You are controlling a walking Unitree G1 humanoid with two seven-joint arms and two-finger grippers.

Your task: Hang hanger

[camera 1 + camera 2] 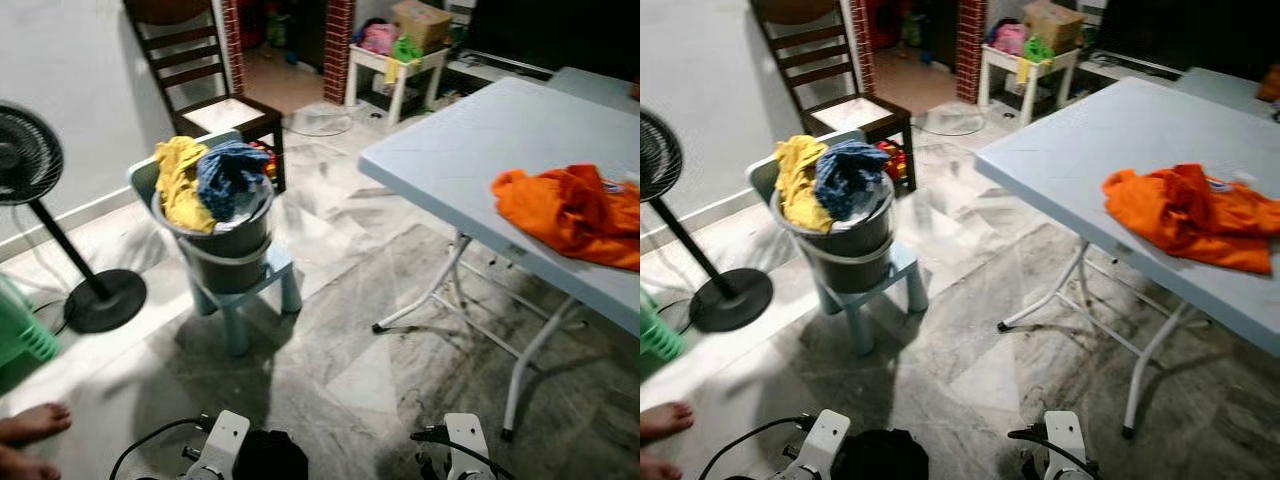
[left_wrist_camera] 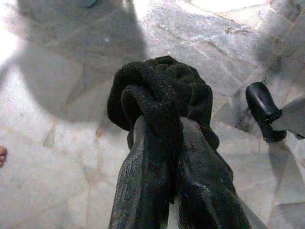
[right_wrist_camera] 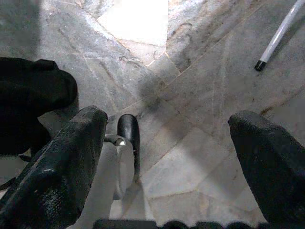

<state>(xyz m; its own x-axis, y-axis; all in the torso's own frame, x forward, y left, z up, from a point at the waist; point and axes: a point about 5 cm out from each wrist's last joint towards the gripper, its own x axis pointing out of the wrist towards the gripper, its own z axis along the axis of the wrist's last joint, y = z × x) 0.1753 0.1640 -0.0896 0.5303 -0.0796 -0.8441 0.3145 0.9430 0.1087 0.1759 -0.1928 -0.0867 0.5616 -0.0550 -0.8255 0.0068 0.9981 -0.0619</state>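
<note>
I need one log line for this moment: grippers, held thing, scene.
left gripper: shut on black cloth, low | right gripper: open, over floor | orange garment: on table | bucket: holds clothes

orange garment [image 1: 572, 213] on pale blue table [image 1: 470, 140], yellow cloth [image 1: 181, 183], blue cloth [image 1: 230, 175], grey veined marble floor [image 1: 340, 330]

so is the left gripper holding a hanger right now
No, the left gripper is shut on a bunched black cloth, hanging low over the marble floor; nothing it holds looks like a hanger.
</note>
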